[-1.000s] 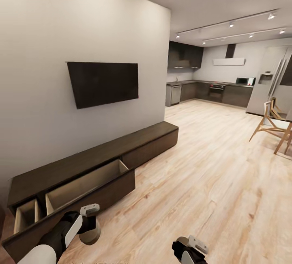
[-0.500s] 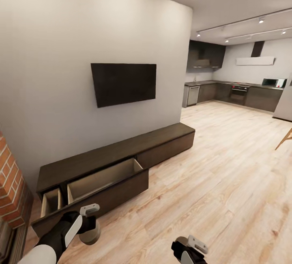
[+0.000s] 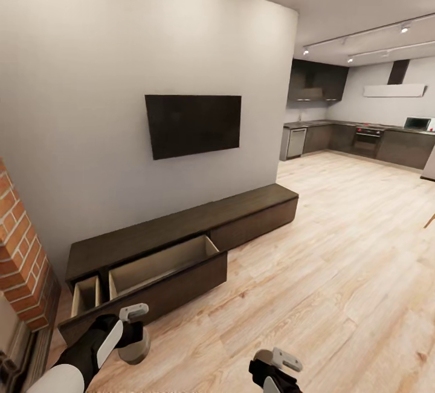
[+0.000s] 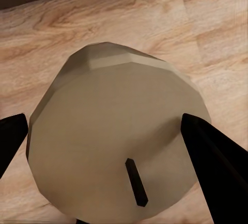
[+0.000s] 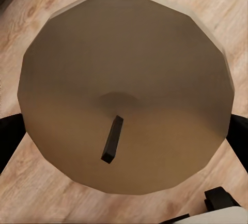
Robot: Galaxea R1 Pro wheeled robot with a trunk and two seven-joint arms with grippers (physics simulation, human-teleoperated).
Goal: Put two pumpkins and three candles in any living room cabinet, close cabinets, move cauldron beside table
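A dark television (image 3: 193, 124) hangs on the pale wall, and below it the long low cabinet (image 3: 181, 233) runs along the wall's foot. One of its drawers stands pulled out, with two compartments behind its long front: a wide one (image 3: 163, 263) showing pale wood inside, and a narrow one (image 3: 86, 295) beside it at the end nearest the brick pillar (image 3: 21, 254). From where the head looks, neither compartment shows anything inside it. Bare wood floor (image 3: 314, 272) lies between the robot and the cabinet, and a kitchen (image 3: 362, 139) opens at the far end of the room.

Low at the near edge, the left gripper (image 3: 134, 337) grips a beige candle (image 3: 134, 344) over the floor just short of the drawer's front. In the left wrist view its flat top and short dark wick (image 4: 136, 182) sit between the two dark fingers (image 4: 214, 157), which press against its sides. The right gripper (image 3: 275, 369) hangs further from the cabinet, over open floor; the right wrist view shows a second candle (image 5: 124, 92) with its wick up, clamped between the fingers (image 5: 10, 136) at either side.
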